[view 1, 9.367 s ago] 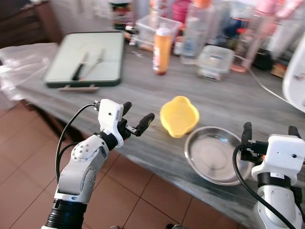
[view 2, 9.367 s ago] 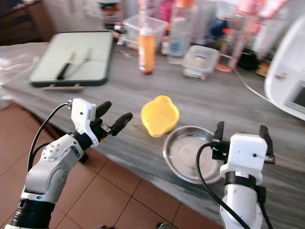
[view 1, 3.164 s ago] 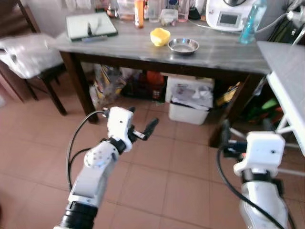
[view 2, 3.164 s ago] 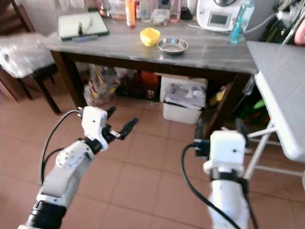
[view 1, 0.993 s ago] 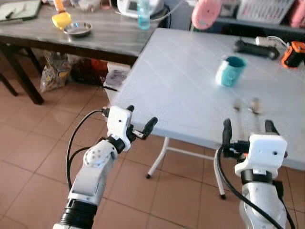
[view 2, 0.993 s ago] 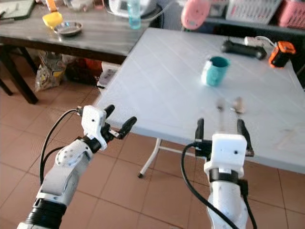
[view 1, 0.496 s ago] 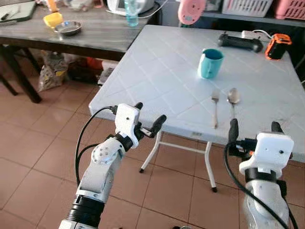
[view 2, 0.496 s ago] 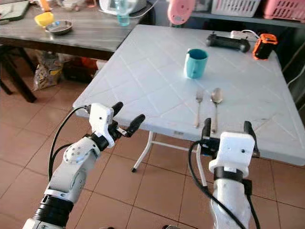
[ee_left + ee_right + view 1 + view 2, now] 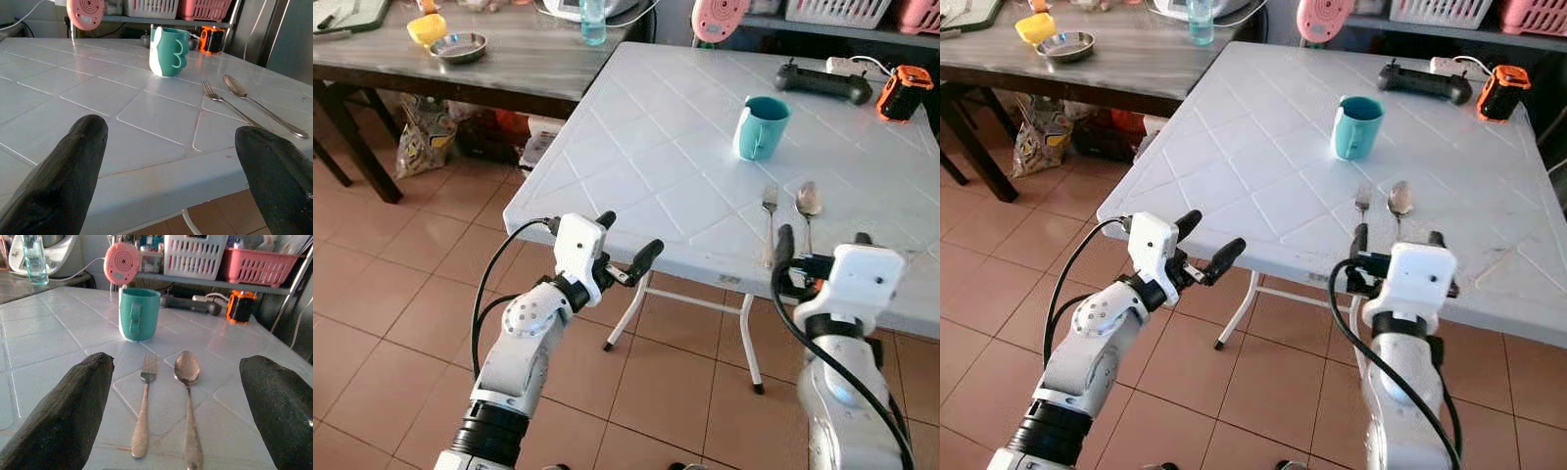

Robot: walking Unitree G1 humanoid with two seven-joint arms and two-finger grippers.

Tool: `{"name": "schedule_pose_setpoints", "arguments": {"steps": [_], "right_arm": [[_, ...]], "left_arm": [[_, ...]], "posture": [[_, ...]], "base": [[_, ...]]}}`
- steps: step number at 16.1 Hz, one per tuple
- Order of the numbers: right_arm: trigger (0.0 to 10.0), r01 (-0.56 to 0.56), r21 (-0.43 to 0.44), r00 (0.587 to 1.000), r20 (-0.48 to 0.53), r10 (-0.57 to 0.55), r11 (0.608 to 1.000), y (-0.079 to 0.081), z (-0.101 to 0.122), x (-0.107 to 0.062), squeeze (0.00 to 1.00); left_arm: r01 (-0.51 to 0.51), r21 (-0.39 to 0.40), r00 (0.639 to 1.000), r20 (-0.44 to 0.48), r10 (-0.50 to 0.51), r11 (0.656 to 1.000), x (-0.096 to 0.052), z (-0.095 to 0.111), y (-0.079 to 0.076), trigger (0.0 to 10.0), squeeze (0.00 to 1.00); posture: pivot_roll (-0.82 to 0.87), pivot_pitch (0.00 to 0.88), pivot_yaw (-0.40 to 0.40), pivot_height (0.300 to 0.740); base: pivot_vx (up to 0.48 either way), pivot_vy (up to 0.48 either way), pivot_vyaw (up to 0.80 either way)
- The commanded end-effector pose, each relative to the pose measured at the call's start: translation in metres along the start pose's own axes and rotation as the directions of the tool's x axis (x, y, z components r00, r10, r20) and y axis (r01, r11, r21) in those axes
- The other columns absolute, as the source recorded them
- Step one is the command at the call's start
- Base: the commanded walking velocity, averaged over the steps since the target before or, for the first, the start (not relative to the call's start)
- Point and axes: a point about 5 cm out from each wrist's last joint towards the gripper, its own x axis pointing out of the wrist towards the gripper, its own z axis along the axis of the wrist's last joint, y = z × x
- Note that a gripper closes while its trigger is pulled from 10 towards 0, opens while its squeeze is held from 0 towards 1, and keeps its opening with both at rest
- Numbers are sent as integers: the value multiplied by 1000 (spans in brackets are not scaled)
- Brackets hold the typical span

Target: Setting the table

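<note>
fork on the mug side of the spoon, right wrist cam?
Yes: the fork lies beside the spoon, directly in front of the teal mug, with the spoon off toward the orange device.

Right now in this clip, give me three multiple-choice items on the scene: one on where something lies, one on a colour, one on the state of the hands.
1. Where does the fork lie?
A. Beside the spoon, on the white table
B. Inside the mug
C. On the floor

2. What colour is the mug?
A. Red
B. Teal
C. Black

3. How are the two hands?
A. Both shut on cutlery
B. Left shut on the mug
C. Both open and holding nothing

Key:
1. A, fork and spoon lie side by side on the tabletop, nearer the robot than the mug.
2. B, the mug is teal in the head and wrist views.
3. C, the left hand and right hand show spread fingers with nothing between them.
</note>
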Motion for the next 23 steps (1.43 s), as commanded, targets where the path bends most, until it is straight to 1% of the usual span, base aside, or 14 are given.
{"name": "schedule_pose_setpoints", "arguments": {"steps": [1, 4, 6, 8, 9, 11, 13, 15, 23], "right_arm": [[10000, 4, 3, 1000, -13, -4, 1000, -3, -2, 2, 0], [10000, 1, -3, 1000, -2, -1, 1000, -4, 0, 1, 0], [10000, 4, -10, 1000, -15, -5, 1000, -5, -3, -4, 0], [10000, 13, -35, 1000, -22, -14, 999, -9, -5, -9, 0], [10000, 19, -31, 1000, -21, -19, 999, -10, -5, -11, 0], [10000, 15, -39, 1000, -17, -16, 999, -10, -4, -12, 0], [10000, -8, -59, 1000, -7, 7, 998, -6, -3, -13, 0], [10000, -17, -64, 1000, -4, 17, 998, -4, -2, -14, 0], [10000, -19, -71, 1000, -7, 18, 997, -2, -3, -14, 0]], "left_arm": [[10, 8, 1000, 4, -10, 1000, -1, 1, -1, 10000, 0], [16, 2, 1000, 6, -16, 1000, 0, 1, -2, 10000, 0], [14, 1, 1000, 7, -14, 1000, 0, 1, -2, 10000, 0], [4, 10, 1000, 11, -4, 1000, 0, 1, 0, 10000, 0], [6, 6, 1000, 14, -7, 1000, -2, 1, 0, 10000, 0], [17, -2, 1000, 12, -17, 1000, -3, 0, -2, 10000, 0], [32, -19, 999, 15, -32, 999, -3, -1, -5, 10000, 0], [37, -24, 999, 19, -36, 999, -2, 0, -6, 10000, 0], [56, -33, 998, 17, -55, 998, -3, -1, -8, 10000, 0]], "posture": [[17, 147, 21, 740], [12, 146, 17, 740], [8, 144, 18, 740], [4, 143, 19, 740], [-4, 144, 22, 740], [-8, 145, 22, 740], [-8, 145, 22, 740], [-8, 148, 19, 740], [-10, 150, 18, 740]], "base": [[0, 0, 0], [0, 0, -183], [0, 0, -800], [0, 0, -800], [0, 0, -800], [0, 0, 0], [251, 0, 0], [289, 0, 0], [317, 0, 0]]}}
